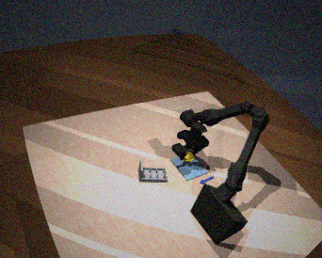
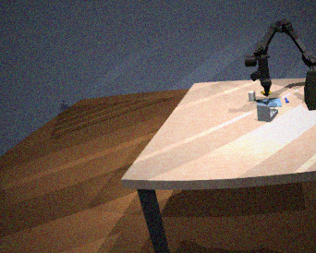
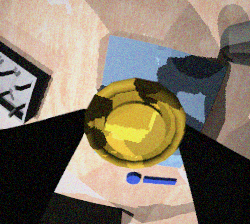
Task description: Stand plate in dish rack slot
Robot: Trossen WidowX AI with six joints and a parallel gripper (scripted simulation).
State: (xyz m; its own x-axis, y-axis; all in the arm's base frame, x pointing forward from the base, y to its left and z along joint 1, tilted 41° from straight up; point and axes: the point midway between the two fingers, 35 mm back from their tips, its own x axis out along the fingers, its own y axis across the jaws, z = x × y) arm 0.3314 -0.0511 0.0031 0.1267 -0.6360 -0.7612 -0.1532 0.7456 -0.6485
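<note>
Plate (image 3: 135, 121) first: you see the yellow plate caught between the two dark fingers of your gripper (image 3: 135, 160), which is clenched on its rim from both sides. In the wrist view it fills the gap between the fingers and appears tilted, with the blue mat (image 3: 154, 66) showing under and beyond it. From the top view the plate (image 1: 189, 156) sits at the tip of the gripper (image 1: 188, 153) over the mat (image 1: 192, 168), in the middle of the table (image 1: 83, 207) rather than near any edge. You can tell from these views that it does not touch the mat but hangs just above it.

Your dish rack (image 1: 152, 173) stands just beside the mat, on the side away from the arm's base (image 1: 218, 214), apart from the plate. In the wrist view the rack (image 3: 6, 85) shows at the left edge with its dark rails. A small blue utensil (image 1: 206, 181) lies on the table between the mat and the base. A grey cup (image 3: 244, 41) stands on the table past the mat's far corner; in the exterior view that cup (image 2: 251, 95) is close beside the gripper (image 2: 265, 91).
</note>
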